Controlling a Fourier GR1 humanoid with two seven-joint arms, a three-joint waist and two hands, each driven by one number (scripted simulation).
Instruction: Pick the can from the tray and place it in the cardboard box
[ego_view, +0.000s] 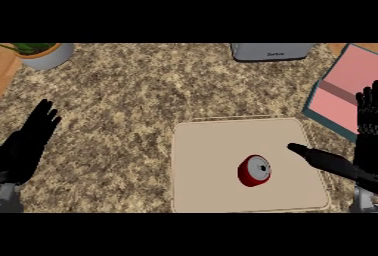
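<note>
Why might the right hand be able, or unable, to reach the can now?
Probably able: the right hand is open beside the can on the tray, thumb pointing at it, with bare tray between them.

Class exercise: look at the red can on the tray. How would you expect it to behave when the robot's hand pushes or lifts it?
The red can seems to stand upright on the flat tray, so a low push probably slides it and a high one may tip it. Once tipped, its round body would likely roll. It looks rigid, so the open right hand can probably close around it.
</note>
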